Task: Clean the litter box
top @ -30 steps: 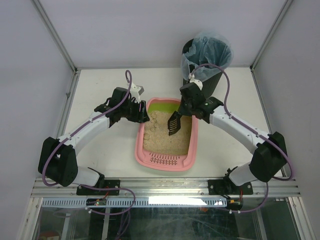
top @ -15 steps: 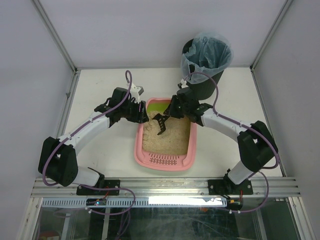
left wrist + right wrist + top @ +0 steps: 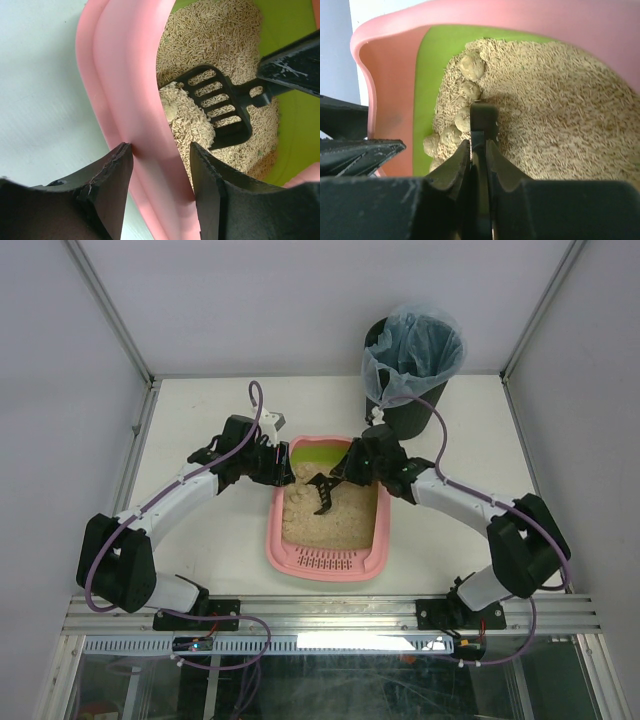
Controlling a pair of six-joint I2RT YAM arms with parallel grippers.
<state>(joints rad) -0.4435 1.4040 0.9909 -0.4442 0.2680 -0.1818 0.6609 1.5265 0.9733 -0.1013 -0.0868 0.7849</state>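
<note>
The pink litter box [image 3: 322, 562] lies at the table's middle, with beige litter [image 3: 330, 515] and a lime-green far end [image 3: 318, 451]. My left gripper [image 3: 285, 474] is part open astride its far-left rim; in the left wrist view the pink rim [image 3: 125, 75] runs between the fingers [image 3: 107, 185] of that gripper [image 3: 160, 162]. My right gripper [image 3: 350, 472] is shut on the handle of a black slotted scoop [image 3: 322, 492]. The scoop head [image 3: 220, 105] rests in the litter with some pellets on it. In the right wrist view the gripper [image 3: 479, 150] holds the scoop [image 3: 483, 117] beside several round clumps [image 3: 470, 66] along the green end.
A black round bin [image 3: 412, 360] with a bluish bag stands at the back right, just behind the right arm. White walls with metal frame posts [image 3: 140, 410] close in the table on both sides. The left gripper's body [image 3: 350, 135] shows beyond the box wall.
The right gripper has carried the scoop from the box's right side leftward and down into the litter near the green end. The left arm has stayed on the rim.
</note>
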